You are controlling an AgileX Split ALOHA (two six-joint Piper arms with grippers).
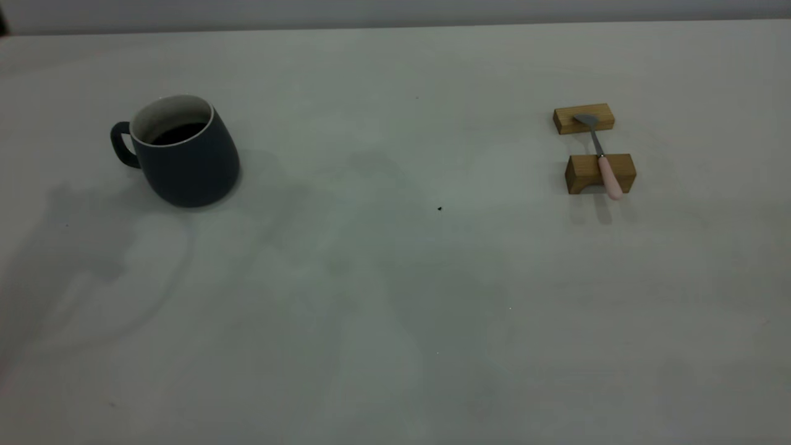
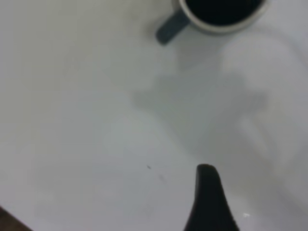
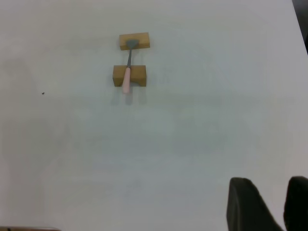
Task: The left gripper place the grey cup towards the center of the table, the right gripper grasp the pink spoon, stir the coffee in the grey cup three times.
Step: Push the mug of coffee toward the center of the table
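The grey cup (image 1: 185, 167) stands upright at the table's (image 1: 395, 278) left, handle pointing left, with dark coffee (image 1: 179, 133) inside. The pink spoon (image 1: 602, 161) lies at the right across two wooden blocks, bowl on the far one, pink handle sticking out over the near one. Only a dark sliver of my left arm shows in the exterior view, at the top left corner. In the left wrist view my left gripper (image 2: 262, 175) hangs above bare table well short of the cup (image 2: 219, 21); only one finger (image 2: 208, 192) shows, nothing beside it. My right gripper (image 3: 272, 185) is far from the spoon (image 3: 127, 72), a small empty gap between its fingers.
The far wooden block (image 1: 584, 118) and the near, notched one (image 1: 599, 173) hold the spoon off the tabletop. A tiny dark speck (image 1: 439, 208) lies near the table's middle. The table's back edge runs along the top of the exterior view.
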